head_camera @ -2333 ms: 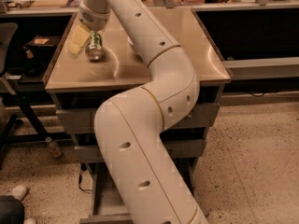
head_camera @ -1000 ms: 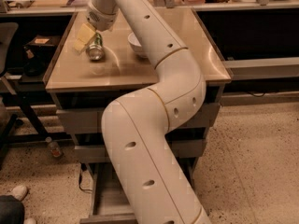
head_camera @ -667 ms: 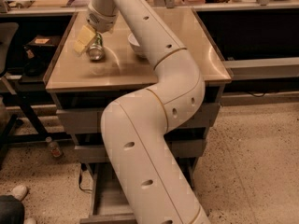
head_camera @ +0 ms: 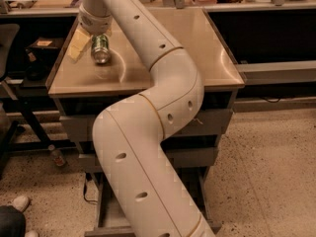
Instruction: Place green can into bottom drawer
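Camera view: tabletop (head_camera: 207, 58) gripper (head_camera: 94, 41) open by green can (head_camera: 101, 51); bottom drawer (head_camera: 111, 214) open.

Gripper (head_camera: 90, 52) over the left rear part of the bench (head_camera: 197, 53), fingers (head_camera: 76, 46) open by the green can (head_camera: 101, 48), can on the surface. Arm (head_camera: 148, 152) rises before the drawer stack and crosses the bench diagonally. Bottom drawer (head_camera: 111, 214) stands open at floor level, partly behind the arm.
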Controlling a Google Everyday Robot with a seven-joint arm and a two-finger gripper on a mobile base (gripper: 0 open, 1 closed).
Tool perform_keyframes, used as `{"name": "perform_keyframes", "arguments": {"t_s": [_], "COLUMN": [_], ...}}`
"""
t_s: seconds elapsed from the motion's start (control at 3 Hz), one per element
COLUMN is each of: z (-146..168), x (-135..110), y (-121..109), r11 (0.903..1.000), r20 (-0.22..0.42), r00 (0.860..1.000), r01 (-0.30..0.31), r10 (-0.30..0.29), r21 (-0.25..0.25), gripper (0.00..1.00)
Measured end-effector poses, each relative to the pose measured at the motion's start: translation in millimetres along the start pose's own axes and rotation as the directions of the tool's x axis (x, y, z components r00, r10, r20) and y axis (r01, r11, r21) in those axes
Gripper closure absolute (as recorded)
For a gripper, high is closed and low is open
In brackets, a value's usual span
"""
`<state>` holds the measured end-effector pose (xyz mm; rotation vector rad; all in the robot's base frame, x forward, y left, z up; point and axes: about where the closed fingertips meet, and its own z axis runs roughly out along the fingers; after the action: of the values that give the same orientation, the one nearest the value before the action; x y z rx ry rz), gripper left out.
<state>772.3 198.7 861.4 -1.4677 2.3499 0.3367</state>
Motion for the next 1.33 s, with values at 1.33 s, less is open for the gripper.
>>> {"name": "perform_keyframes", "arguments": {"t_s": [1.33], "z": [21.7], "x": [-2.5], "y": [0.7], "r11": [0.9987], "r20": [-0.002], "r00": [0.999], "r01": [-0.047], "r10": [0.047], "r21": [-0.018], "gripper": [0.0]}}
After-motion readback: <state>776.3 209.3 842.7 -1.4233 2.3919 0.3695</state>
